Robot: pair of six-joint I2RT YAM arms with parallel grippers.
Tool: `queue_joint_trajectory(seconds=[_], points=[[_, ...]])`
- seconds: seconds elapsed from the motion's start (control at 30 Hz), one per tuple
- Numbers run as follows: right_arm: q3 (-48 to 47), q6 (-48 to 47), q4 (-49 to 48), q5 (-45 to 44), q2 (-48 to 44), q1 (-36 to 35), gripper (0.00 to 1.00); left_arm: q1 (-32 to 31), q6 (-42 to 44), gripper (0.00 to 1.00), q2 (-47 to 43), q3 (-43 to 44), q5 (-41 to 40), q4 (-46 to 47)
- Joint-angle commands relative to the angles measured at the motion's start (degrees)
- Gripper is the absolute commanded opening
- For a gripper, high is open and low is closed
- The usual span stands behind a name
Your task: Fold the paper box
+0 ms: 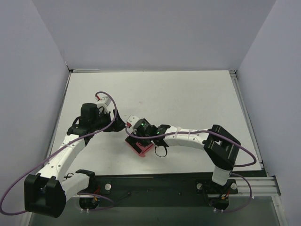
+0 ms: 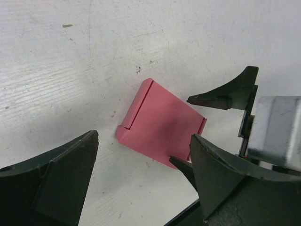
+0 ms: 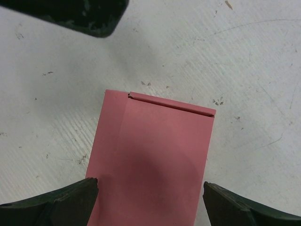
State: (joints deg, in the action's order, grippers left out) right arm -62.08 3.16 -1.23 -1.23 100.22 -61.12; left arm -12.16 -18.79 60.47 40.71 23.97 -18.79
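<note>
The paper box (image 1: pixel 141 149) is a flat pink-red card piece with a folded strip along one end, lying on the white table. My right gripper (image 1: pixel 137 139) hangs over it and hides its far part from above. In the right wrist view the box (image 3: pixel 150 155) lies between the right gripper's (image 3: pixel 150 209) open fingers (image 3: pixel 61 207), which stand at its two long sides. My left gripper (image 1: pixel 121 125) is open and empty just left of the box. In the left wrist view the box (image 2: pixel 160 125) lies ahead of the left gripper (image 2: pixel 143 183).
The white table (image 1: pixel 188 94) is walled by grey panels at the back and both sides. A dark strip (image 1: pixel 155 183) with the arm bases runs along the near edge. The right gripper's fingers (image 2: pixel 225 92) show in the left wrist view, close to the left gripper's right finger.
</note>
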Motion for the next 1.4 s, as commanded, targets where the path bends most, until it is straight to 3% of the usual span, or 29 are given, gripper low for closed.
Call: queue_joint_trajectory(seconds=[0.0, 0.93, 1.37], points=[[-2.6, 0.9, 4.1, -2.5, 2.9, -0.8, 1.0, 0.3, 0.9, 0.88, -1.0, 0.8, -0.7, 0.2], [-6.9, 0.9, 14.2, -7.0, 13.4, -3.0, 1.0, 0.3, 0.9, 0.88, -1.1, 0.9, -0.2, 0.2], [-7.1, 1.0, 14.5, -9.1, 14.8, -1.1, 1.0, 0.3, 1.0, 0.88, -1.2, 0.7, -0.1, 0.3]])
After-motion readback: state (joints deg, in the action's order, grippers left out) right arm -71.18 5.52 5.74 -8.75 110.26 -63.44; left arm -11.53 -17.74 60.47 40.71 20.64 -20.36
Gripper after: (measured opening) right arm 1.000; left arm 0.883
